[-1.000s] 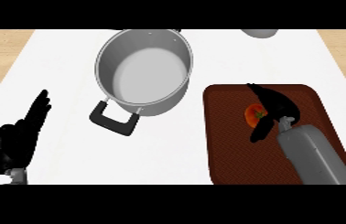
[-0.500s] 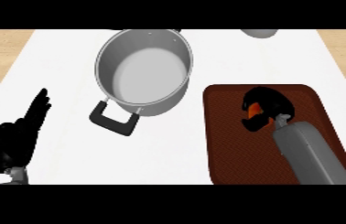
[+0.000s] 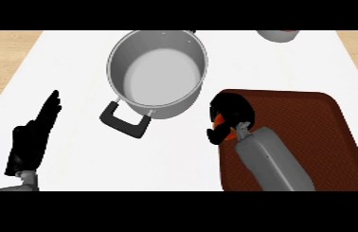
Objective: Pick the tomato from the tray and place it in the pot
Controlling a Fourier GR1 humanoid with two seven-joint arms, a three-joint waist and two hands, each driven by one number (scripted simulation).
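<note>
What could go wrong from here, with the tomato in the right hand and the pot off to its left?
1. The right hand hides most of the tomato. Only orange slivers show, so the hold can't be judged, and the tomato might slip out short of the pot.
2. The pot's near wall and black handle face the hand. A low path from the tray could knock them and shift the pot.
</note>
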